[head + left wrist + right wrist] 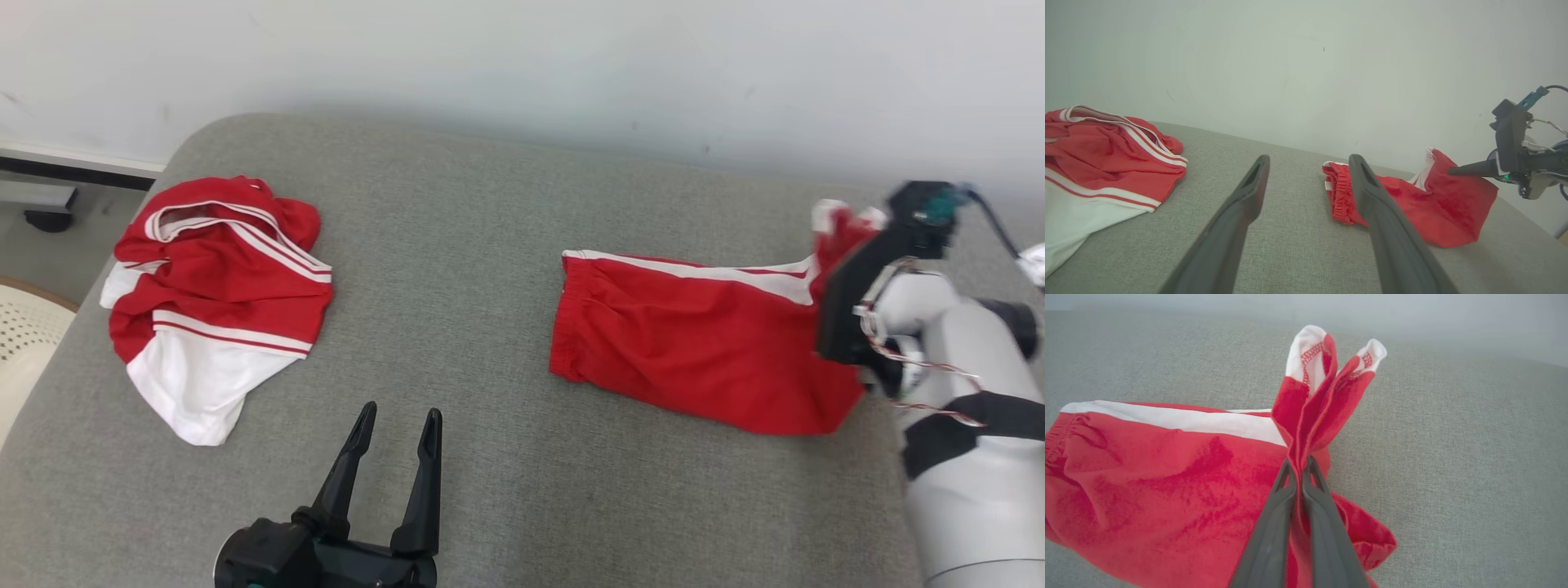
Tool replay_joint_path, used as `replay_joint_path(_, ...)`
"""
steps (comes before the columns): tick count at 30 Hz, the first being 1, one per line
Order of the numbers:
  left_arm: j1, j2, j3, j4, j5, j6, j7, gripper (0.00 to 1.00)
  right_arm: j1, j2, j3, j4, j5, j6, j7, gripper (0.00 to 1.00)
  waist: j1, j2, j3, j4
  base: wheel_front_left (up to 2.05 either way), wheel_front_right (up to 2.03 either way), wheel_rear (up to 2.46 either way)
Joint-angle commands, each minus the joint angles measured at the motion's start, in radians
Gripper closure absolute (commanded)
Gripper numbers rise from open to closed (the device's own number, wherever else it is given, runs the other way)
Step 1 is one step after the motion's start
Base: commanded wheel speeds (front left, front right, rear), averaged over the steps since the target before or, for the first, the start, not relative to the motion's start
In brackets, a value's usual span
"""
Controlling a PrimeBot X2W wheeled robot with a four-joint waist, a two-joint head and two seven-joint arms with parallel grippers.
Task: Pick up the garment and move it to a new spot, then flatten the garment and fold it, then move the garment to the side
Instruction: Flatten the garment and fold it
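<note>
Grey woven cushion (482,269) stretches wide beneath a pale wall (522,57). On the left lies a crumpled red-and-white jersey (216,286) (striped bands across it, its white part toward the near edge). Right of it, at the near edge, the left gripper (402,412) hovers above bare fabric with its fingers spread apart and nothing between them. Further right, the red shorts (678,343) lie mostly flat, with the elastic waistband to the left and a white stripe along the far side. Their right end is raised off the cushion. There the right gripper (1299,465) has its fingers pressed together on a bunched fold of the leg hem, whose white-tipped corners stick up beyond the fingertips. Jersey and shorts lie well apart.
</note>
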Motion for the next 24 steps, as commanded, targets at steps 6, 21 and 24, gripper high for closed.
replay_joint_path(6, 0.015, 0.001, -0.006, 0.003, -0.006, -0.002, -0.003, 0.00, 0.025, 0.051, 0.140, -0.068, 0.099, -0.002, 0.048, 1.00, 0.0001, 0.0000, -0.012, 0.049, 0.00, 0.00, 0.00)
replay_joint_path(21, 0.023, 0.001, -0.035, 0.016, -0.024, 0.001, -0.003, 0.00, -0.034, 0.090, 0.169, 0.034, 0.134, -0.002, -0.035, 1.00, 0.0001, 0.0000, -0.003, 0.168, 0.00, 0.00, 0.00)
replay_joint_path(24, 0.021, 0.001, -0.038, 0.018, -0.027, 0.001, -0.003, 0.00, -0.048, 0.091, 0.214, 0.074, 0.177, -0.002, -0.049, 1.00, 0.0001, 0.0000, -0.002, 0.186, 0.00, 0.00, 0.00)
